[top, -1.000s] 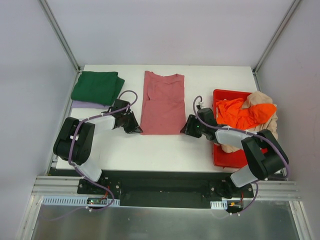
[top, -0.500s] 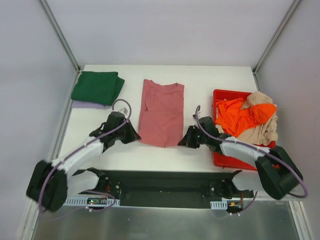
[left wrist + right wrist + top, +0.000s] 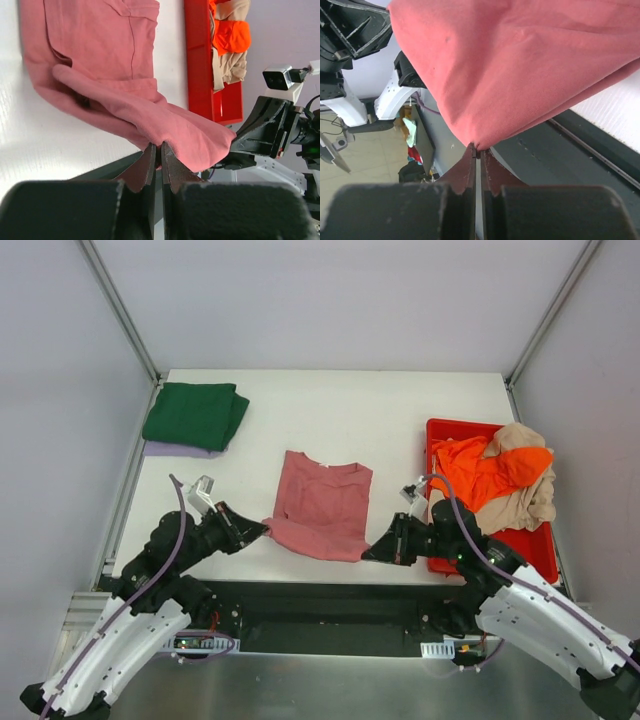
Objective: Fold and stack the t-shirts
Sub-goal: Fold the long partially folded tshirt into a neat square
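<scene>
From above: white table, with a soft dusty rose-red short-sleeved cloth t-shirt near its front edge, centre. Near hem lifted, pinched at the left corner by the black left gripper and at the right corner by the black right gripper. At far left, folded dark green cloth t-shirt stacked on a pale lilac t-shirt. At right, rigid red plastic bin holding a crumpled bright orange t-shirt and a beige t-shirt.

From the left wrist: jaws pressed together on a rose-red cloth corner, hem stretched across towards the right gripper.

From the right wrist: jaws likewise clamped tight on a fold of the same cloth.
</scene>
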